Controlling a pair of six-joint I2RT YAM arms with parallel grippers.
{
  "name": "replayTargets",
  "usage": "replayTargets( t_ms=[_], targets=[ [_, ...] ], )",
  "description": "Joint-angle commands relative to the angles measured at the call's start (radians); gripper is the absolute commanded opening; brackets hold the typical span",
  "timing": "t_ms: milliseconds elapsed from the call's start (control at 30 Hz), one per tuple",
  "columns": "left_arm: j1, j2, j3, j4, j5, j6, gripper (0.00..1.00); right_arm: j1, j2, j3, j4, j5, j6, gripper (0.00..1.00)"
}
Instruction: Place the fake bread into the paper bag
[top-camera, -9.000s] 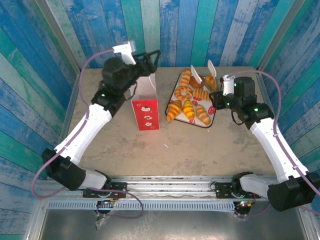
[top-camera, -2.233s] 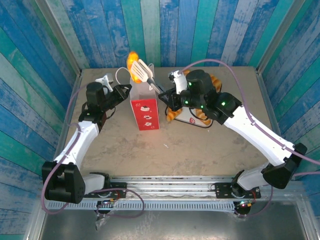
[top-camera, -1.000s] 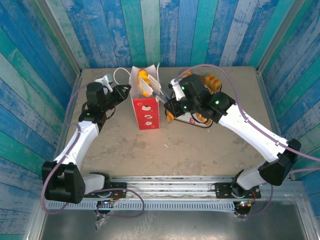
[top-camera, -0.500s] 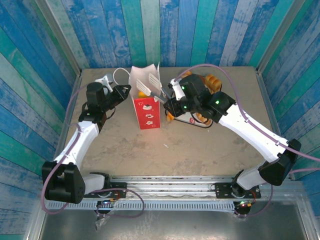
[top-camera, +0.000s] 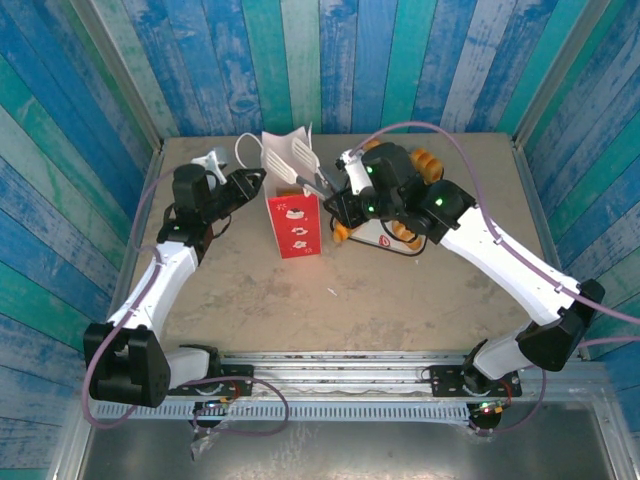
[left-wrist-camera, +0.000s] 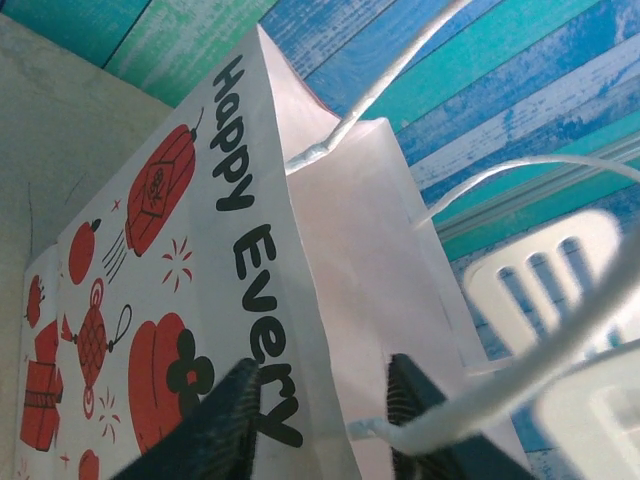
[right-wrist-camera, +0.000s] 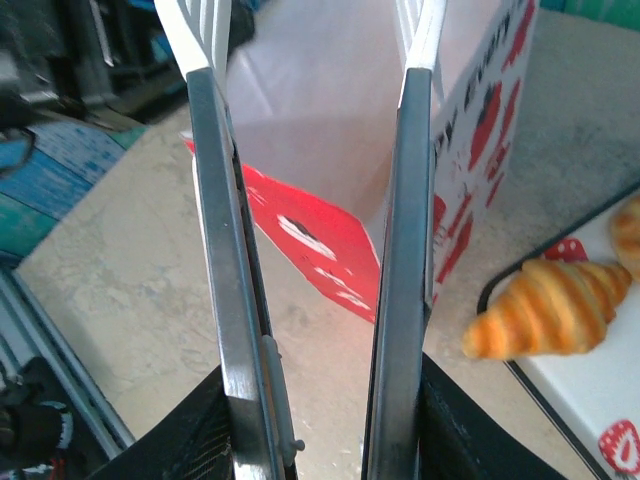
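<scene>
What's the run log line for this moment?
left gripper at white-and-red paper bag rim | right gripper holding white slotted tongs, empty, over bag

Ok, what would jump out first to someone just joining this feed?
The red-and-white paper bag standing mid-table, its rim between the left tool's open fingers. Over its open top the right tool holds white slotted tongs, spread and empty. Right of the bag, golden croissants lie on a strawberry-print tray.

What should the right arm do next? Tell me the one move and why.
Probably draw the tongs back from the paper bag toward the tray for another pastry. The right gripper holds the tongs, whose blades stand apart and empty above the bag's open mouth, while the left gripper is open at the bag's rim. A croissant lies at the tray's edge, beside the bag.
</scene>
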Motion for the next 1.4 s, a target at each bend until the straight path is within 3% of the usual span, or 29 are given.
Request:
replayTargets(
  t_ms=[0, 200, 400, 633, 833, 1000, 1367],
  targets=[
    [-0.003, -0.028, 0.054, -0.009, 0.024, 0.027, 0.46, 0.005, -0.057, 0.076, 0.087, -0.045, 0.014, 0.41],
    [-0.002, -0.042, 0.123, -0.123, -0.003, 0.140, 0.56, 0.004, -0.123, 0.152, 0.113, -0.076, 0.019, 0.41],
    [-0.001, -0.095, 0.125, -0.160, -0.060, 0.206, 0.69, -0.027, -0.190, 0.140, 0.038, 0.083, -0.009, 0.40],
    [-0.002, -0.212, 0.102, -0.220, -0.186, 0.307, 0.99, -0.162, -0.231, 0.090, -0.203, 0.216, -0.006, 0.39],
    [-0.001, -0.339, 0.024, -0.186, -0.324, 0.355, 0.94, -0.308, -0.254, -0.057, -0.367, 0.234, -0.005, 0.40],
    [-0.001, -0.403, -0.039, -0.142, -0.396, 0.353, 0.94, -0.361, -0.245, -0.195, -0.422, 0.221, -0.015, 0.42],
    [-0.002, -0.387, -0.056, -0.137, -0.388, 0.361, 0.94, -0.442, -0.135, -0.331, -0.425, 0.173, -0.057, 0.43]
  ],
)
